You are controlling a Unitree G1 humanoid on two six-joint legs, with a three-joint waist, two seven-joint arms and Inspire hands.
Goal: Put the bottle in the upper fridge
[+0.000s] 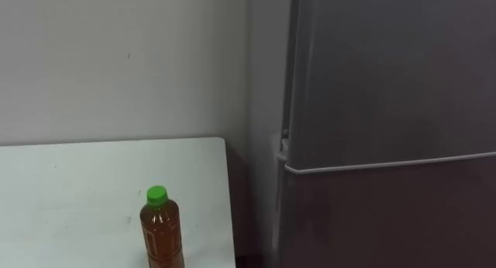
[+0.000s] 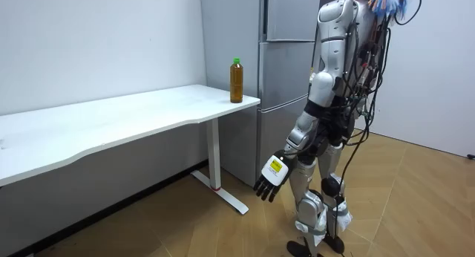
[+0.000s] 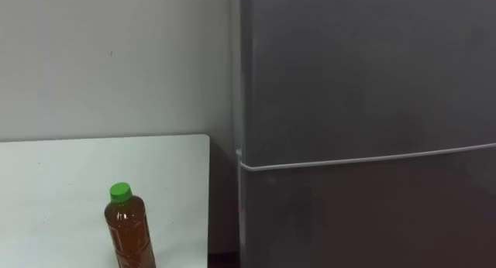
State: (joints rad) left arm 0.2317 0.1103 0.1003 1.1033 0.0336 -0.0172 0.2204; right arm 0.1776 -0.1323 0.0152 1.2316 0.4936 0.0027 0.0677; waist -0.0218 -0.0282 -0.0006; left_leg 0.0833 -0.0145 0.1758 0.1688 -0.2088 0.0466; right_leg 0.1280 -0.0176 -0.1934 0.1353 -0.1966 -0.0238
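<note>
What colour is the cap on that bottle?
Green; the bottle cap shows best in the left eye view.

Silver shell; dark cables; black fingers [image 2: 263, 190]

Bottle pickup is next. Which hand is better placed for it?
Probably the left. The bottle stands on the table to the robot's left, with the fridge on its right, and the left hand hangs open on the table side.

Bottle [image 3: 129, 228] upright on table [image 3: 62, 183] beside fridge [image 3: 364, 105]
</note>
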